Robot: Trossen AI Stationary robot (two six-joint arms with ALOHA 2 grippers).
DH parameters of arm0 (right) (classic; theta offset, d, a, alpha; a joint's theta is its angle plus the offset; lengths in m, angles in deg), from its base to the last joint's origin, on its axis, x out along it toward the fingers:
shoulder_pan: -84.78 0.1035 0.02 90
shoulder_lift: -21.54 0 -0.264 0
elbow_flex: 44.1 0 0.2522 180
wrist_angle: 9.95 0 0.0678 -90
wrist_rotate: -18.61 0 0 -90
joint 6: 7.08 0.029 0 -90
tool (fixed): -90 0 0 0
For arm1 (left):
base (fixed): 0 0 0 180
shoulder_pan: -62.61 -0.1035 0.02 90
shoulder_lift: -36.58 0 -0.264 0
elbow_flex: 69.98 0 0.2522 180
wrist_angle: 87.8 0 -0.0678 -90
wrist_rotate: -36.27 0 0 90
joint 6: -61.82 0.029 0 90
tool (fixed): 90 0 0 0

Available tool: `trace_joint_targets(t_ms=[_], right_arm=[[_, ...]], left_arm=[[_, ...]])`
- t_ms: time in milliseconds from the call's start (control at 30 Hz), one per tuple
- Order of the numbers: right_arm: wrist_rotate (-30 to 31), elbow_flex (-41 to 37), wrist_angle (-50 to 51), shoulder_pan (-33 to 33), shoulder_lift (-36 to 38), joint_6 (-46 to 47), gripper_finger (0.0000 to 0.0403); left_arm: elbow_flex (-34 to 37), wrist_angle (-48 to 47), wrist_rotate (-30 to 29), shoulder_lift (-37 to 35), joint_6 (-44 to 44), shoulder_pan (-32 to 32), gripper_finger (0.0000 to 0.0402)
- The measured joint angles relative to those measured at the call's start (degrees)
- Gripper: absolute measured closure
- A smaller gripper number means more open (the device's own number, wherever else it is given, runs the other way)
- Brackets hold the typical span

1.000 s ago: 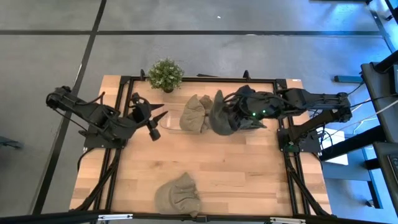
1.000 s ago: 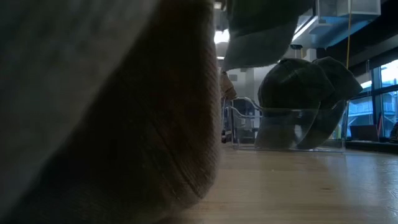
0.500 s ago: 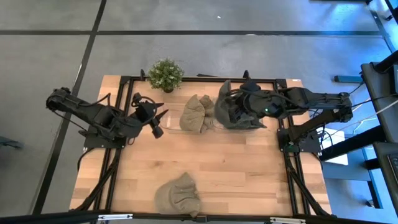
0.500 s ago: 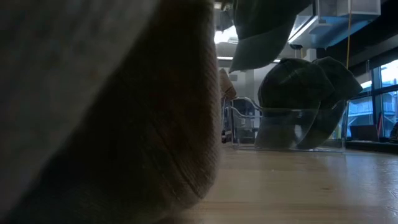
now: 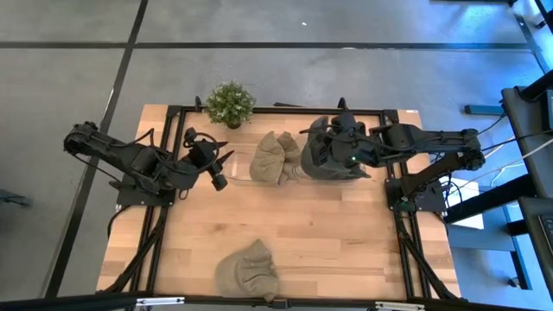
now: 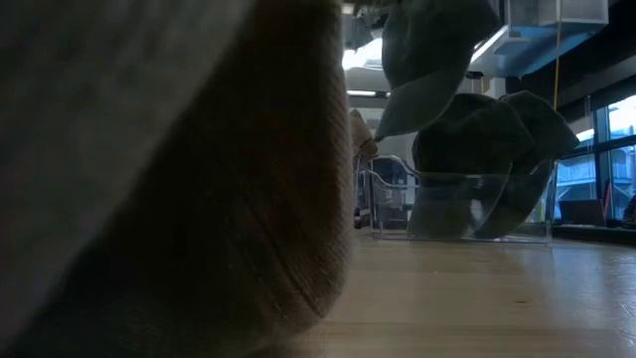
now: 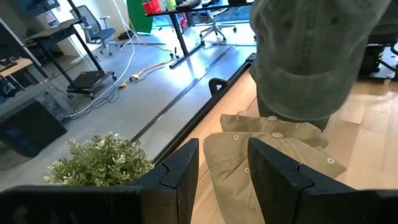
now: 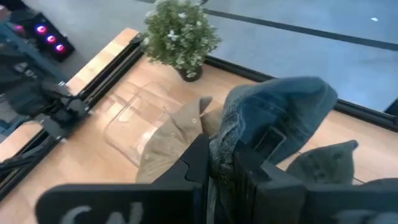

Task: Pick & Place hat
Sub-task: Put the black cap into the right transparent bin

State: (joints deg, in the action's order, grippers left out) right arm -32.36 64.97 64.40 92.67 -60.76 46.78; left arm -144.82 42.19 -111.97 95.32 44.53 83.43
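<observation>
From above, the right gripper (image 5: 327, 155) is clamped on a dark grey-green cap (image 5: 316, 159), carrying it over the far middle of the light wooden table (image 5: 346, 233), right beside two tan fabric caps (image 5: 270, 158) that sit in a clear plastic bin (image 5: 240, 164). The left gripper (image 5: 218, 166) waits at the bin's other end, fingers spread and empty. A small green potted plant (image 5: 230, 104) stands at the far edge, and another tan crumpled cap (image 5: 249, 269) lies alone near the front edge.

Down at table level, that front cap (image 6: 169, 179) blocks most of the view. Past it, the dark cap (image 6: 427, 60) hangs in the air, brim pointing down, above the clear bin (image 6: 457, 204).

On the left wrist camera, the open fingers (image 7: 180, 174) frame the tan caps (image 7: 273, 155), the dark cap (image 7: 311, 62) hanging above them, the plant (image 7: 102, 158) off to one side.

From the right wrist, the fingers (image 8: 199, 162) pinch the dark cap's cloth (image 8: 273, 118) tight, with the tan caps (image 8: 171, 140), bin (image 8: 134, 115) and plant (image 8: 180, 37) beyond.
</observation>
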Motion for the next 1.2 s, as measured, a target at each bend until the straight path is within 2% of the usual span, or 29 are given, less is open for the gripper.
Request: trace_joint_targets(t_ms=[167, 533, 1033, 1200], right_arm=[[1.47, 0.02, 1.02, -0.66, -1.37, 1.39, 0.0367], [0.62, 0.00, 2.24, -3.13, -6.00, 3.12, 0.0367], [-9.35, 0.00, 2.24, -4.40, -13.91, 7.34, 0.0367], [-8.93, 0.00, 2.32, -4.87, -14.03, 7.08, 0.0364]], left_arm=[[0.00, 0.00, 0.00, 0.00, 1.21, 0.00, 0.0269], [0.00, 0.00, -0.02, 0.00, 3.57, 0.00, 0.0269], [0.00, -0.02, 0.00, 0.00, 6.07, 0.02, 0.0270], [0.00, -0.02, 0.00, 0.00, 6.07, 0.00, 0.0270]])
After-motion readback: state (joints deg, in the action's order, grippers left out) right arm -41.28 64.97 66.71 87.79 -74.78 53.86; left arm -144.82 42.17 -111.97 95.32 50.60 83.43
